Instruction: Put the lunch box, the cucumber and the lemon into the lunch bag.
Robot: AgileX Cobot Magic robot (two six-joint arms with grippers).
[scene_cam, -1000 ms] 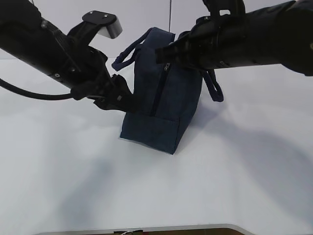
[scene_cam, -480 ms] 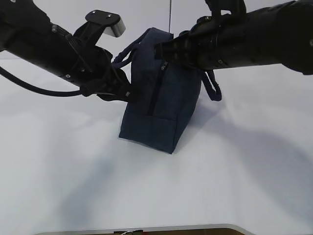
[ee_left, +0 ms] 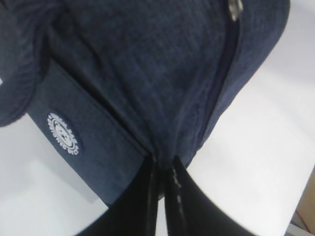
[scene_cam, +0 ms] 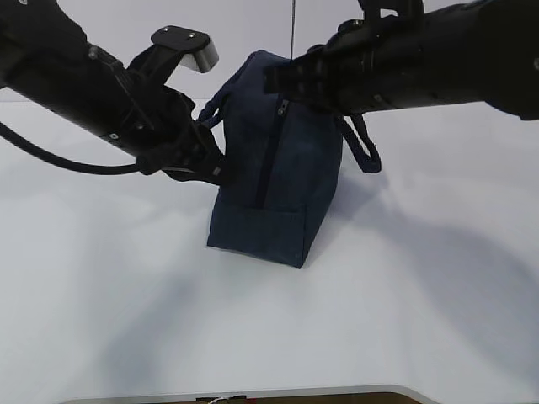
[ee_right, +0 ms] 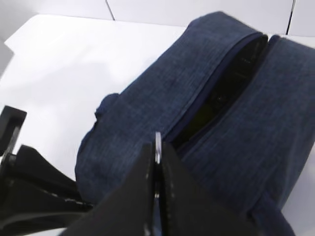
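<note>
Fabric is what I work with here: the lunch bag [scene_cam: 278, 181] stands upright near the tabletop's [scene_cam: 269, 337] middle, soft navy weave, partly unzipped. My left gripper [ee_left: 162, 169] is clenched on a fold of its side, my right gripper [ee_right: 157, 147] on the thin metal zipper pull [ee_right: 157, 140]. I'd brace left and draw the pull steadily along the zipper.

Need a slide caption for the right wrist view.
Right gripper shut on the zipper ring of the partly open lunch bag.
</note>
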